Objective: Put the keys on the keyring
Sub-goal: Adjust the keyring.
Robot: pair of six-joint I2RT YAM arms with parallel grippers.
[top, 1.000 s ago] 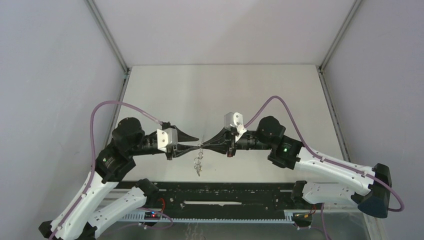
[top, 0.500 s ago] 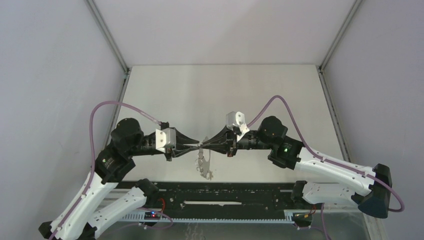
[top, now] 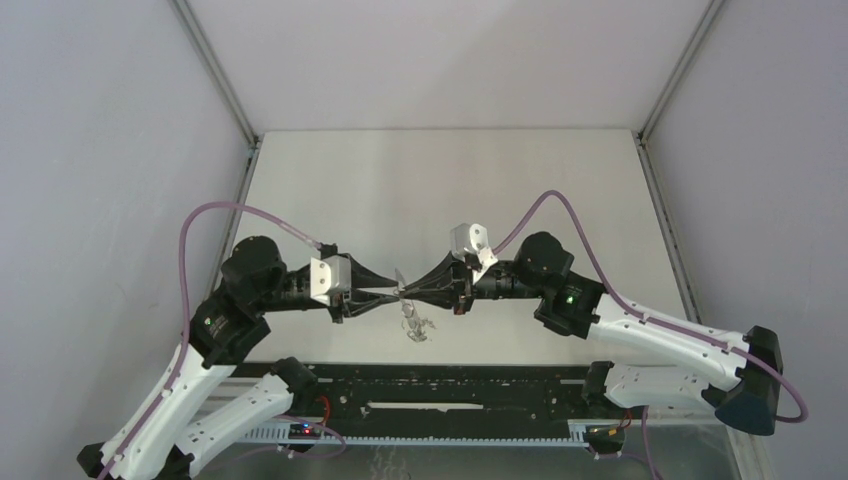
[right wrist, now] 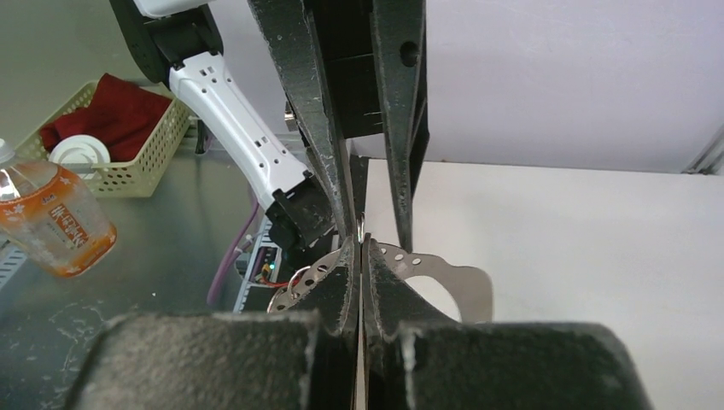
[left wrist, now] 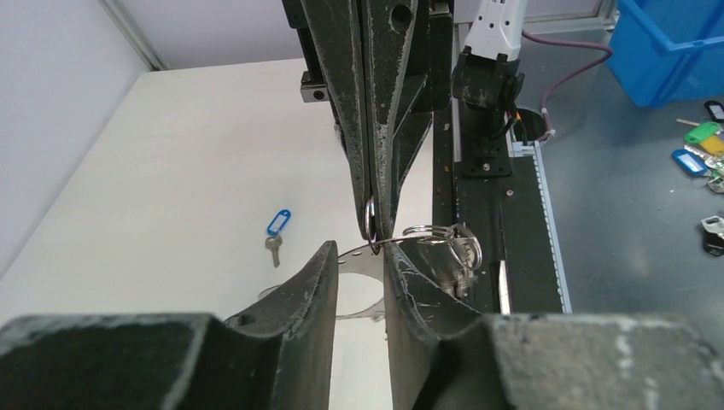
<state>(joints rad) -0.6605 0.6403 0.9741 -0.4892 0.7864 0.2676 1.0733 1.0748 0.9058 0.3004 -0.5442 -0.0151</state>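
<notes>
You can see one keyring (right wrist: 470, 275): a thin grey metal hoop, its flat band pierced with small holes, with a cluster of small wire loops on one edge. It hangs in the air above the near part of the pale bench (top: 450, 190), between the two arms, and the loops dangle below it. You can make out one key (left wrist: 277, 224), a small metal one with a blue plastic tag. It lies flat on the bench, well apart from the hoop. The loops are too small for you to count, or to tell what hangs among them.

Off the bench, the right wrist view shows one yellow mesh basket (right wrist: 145, 162) holding a red cloth (right wrist: 111, 115), with one plastic bottle of orange drink (right wrist: 55, 222) near it. The left wrist view shows one blue bin (left wrist: 674, 43) and a few coloured key tags (left wrist: 702, 132) on the grey surface beyond the black rail. From above, the two sets of fingers meet tip to tip and hide a small part of the hoop.

Your right end effector (right wrist: 360, 256) has its fingers pressed together, pinching one small wire loop of the keyring. Your left end effector (left wrist: 359, 265) has its fingers part-way apart, and the hoop's band crosses the gap between them. You cannot tell whether they press on the band.
</notes>
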